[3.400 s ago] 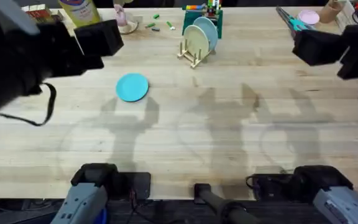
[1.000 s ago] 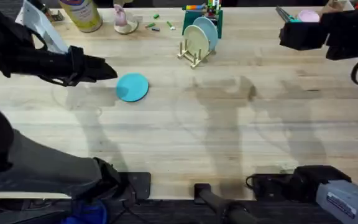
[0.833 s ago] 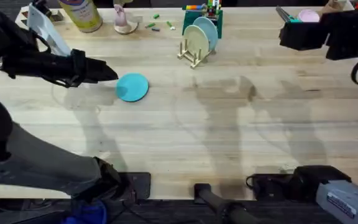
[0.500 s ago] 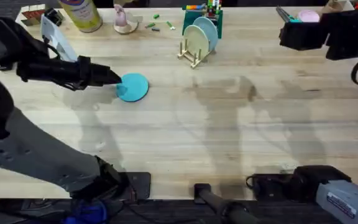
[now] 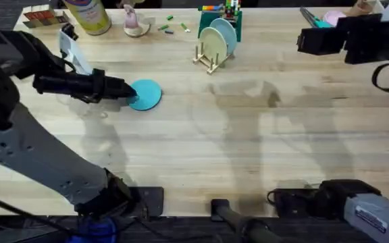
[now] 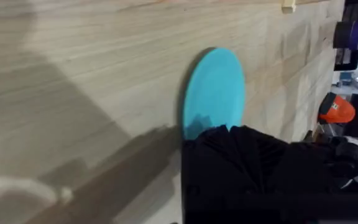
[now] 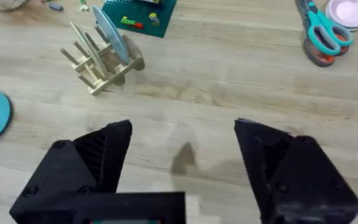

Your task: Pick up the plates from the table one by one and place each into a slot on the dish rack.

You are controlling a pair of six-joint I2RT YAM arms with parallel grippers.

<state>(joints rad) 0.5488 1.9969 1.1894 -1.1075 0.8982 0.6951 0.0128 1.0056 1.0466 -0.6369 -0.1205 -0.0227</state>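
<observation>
The left gripper is at the near edge of the turquoise plate, with its fingertips together or nearly so. In the left wrist view the black fingers cover the plate's near rim, but whether they are closed on it cannot be told.

To do this pickup well, one finger probably needs to slide under the rim and the other over it. A flat disc offers little else to hold, so a low, shallow approach and a firm pinch before lifting seem wise.

The plate is round, with no long axis, and its face points straight up. It must be turned on edge to go into the dish rack, well beyond the gripper, where a cream plate and a light blue plate stand upright.

The right gripper hangs wide open, holding nothing, far from the plate.
</observation>
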